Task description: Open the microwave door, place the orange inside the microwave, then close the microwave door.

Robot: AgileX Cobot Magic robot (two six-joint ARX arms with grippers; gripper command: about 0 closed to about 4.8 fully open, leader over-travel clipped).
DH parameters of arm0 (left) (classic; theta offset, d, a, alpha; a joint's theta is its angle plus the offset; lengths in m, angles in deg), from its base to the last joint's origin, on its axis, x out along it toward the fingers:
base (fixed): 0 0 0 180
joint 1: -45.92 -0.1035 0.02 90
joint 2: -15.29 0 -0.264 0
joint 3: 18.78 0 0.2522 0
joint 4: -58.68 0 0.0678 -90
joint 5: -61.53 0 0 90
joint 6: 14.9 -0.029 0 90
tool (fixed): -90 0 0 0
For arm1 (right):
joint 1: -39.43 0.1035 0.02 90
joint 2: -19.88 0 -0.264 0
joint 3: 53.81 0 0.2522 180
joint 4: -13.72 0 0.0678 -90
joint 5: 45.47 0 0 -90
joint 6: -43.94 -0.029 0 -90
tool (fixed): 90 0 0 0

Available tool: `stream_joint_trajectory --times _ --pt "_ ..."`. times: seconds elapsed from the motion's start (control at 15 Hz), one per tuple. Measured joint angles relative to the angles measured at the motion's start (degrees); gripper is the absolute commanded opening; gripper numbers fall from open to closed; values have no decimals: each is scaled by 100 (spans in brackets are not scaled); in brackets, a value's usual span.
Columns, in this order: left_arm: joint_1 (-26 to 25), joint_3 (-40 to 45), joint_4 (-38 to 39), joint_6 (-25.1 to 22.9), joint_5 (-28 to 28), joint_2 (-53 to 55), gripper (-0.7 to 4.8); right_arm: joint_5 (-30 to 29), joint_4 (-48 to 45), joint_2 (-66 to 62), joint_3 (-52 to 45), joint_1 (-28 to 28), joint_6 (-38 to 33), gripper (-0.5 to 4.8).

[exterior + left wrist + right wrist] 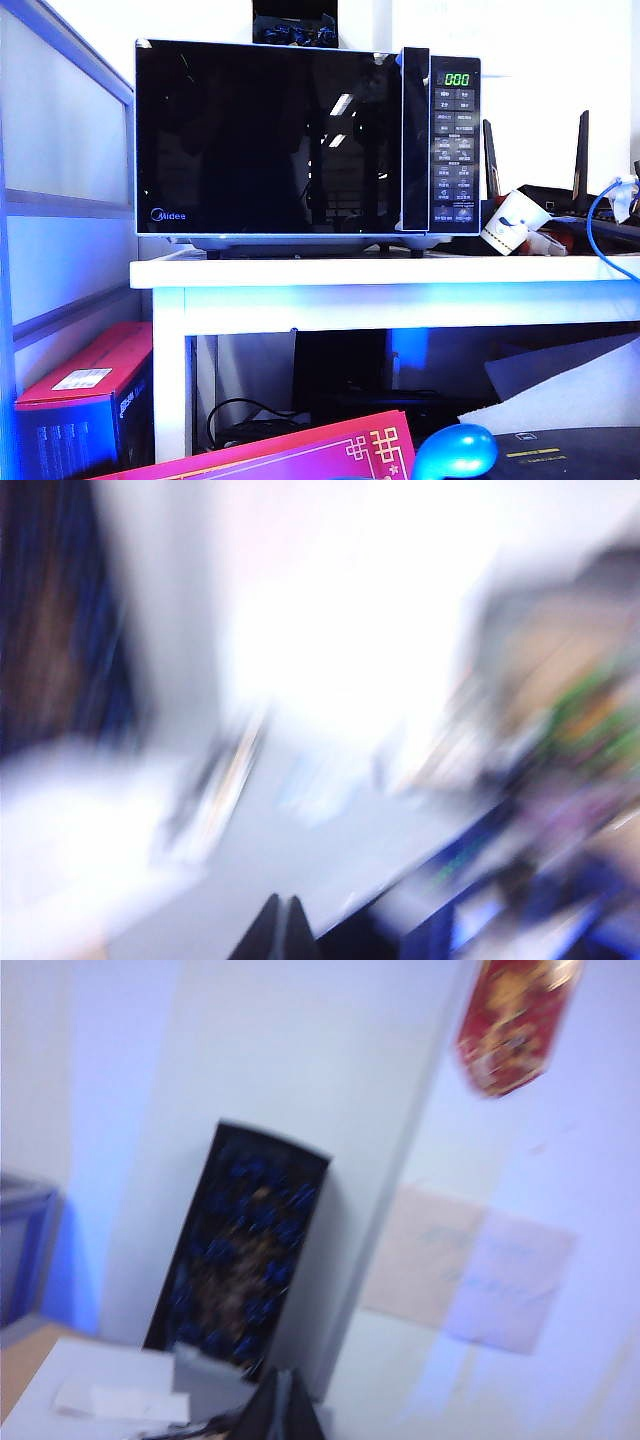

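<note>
Both grippers, left (281, 927) and right (279, 1403), sit clenched and empty in their wrist views; neither appears outside. Microwave (308, 140) stands on a white table (400, 272); door (270, 138) closed.

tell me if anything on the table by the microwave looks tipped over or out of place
Yes: a white paper cup lies tilted on its side just right of the microwave, among clutter. The microwave door is shut and sits square. No orange is visible. Both claws, left claw and right claw, are shut and empty.
</note>
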State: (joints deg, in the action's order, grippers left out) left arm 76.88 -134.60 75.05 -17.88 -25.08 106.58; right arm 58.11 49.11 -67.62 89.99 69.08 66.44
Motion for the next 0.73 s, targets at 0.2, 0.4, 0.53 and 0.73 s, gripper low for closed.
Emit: stream_joint_trajectory --times 0.2,0.4,0.53,0.73 --pt "37 26 1298 2 313 -1659 -6 59 157 579 2 0 0 -5" --pt "140 20 2865 2 391 -3670 -6 162 1508 1462 2 0 -127 -5" --pt "138 4 3654 2 415 -4629 -6 162 2378 1939 4 2 -302 -5" --pt "140 7 5169 -4 378 -5978 -6 28 3731 2586 -2 2 -538 -5"
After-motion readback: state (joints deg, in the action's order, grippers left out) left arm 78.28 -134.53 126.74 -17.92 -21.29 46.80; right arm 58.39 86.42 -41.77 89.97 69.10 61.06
